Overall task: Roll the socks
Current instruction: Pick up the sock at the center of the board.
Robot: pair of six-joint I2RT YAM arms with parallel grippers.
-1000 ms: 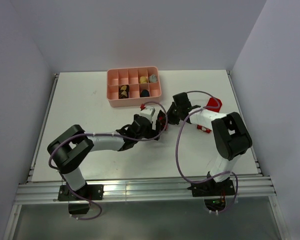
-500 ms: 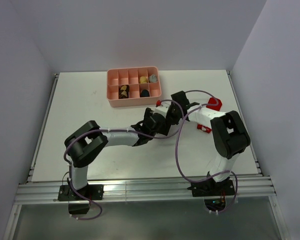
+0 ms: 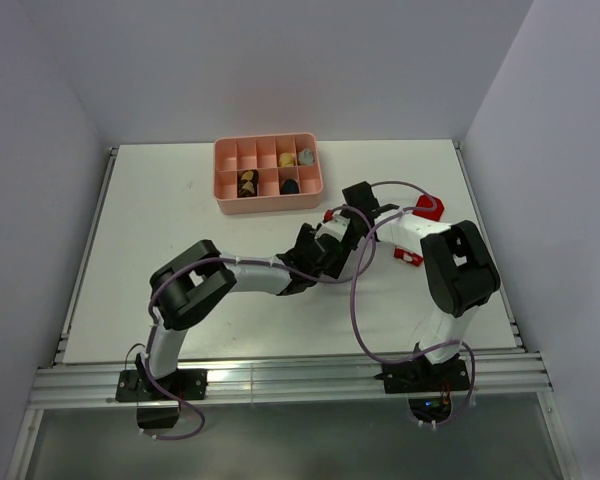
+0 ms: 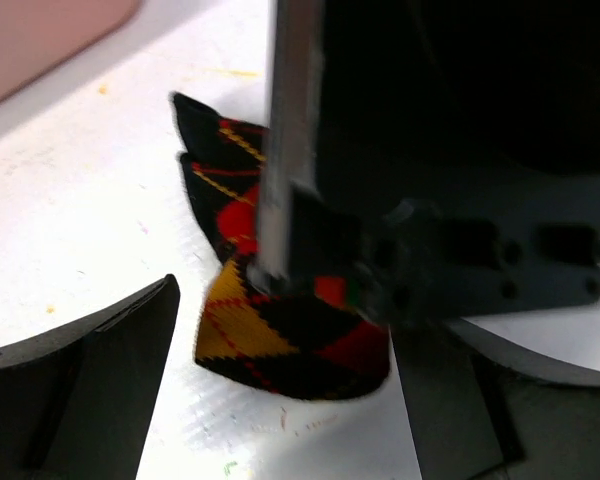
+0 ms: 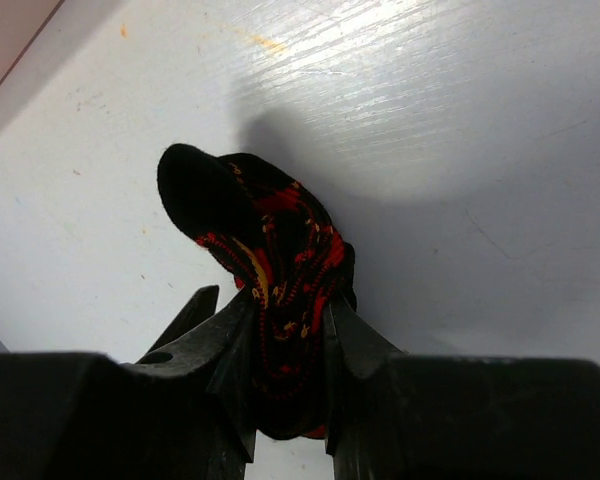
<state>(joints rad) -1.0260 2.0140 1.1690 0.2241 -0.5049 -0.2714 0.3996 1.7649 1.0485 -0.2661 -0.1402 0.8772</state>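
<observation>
Here, argyle sock (image 5: 272, 238) clamped in right pincer (image 5: 285, 315), left pincer (image 4: 280, 385) open

Sock (image 4: 280, 345) lies on table (image 3: 170, 215), before the tray (image 3: 268, 205) (1 other sock (image 3: 429, 208) right).

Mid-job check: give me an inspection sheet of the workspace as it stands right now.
Surface: white table, faint scuffs and specks.
Job's things: argyle sock pinched at mid-table; red sock lies apart, to the right.
Clutter: pink tray at the back, small items in four compartments.
Grippers: right gripper shut on argyle sock; left gripper open, facing that sock.
Cables: purple cables loop along both arms.
Surroundings: white walls on three sides; metal rail at near edge.
</observation>
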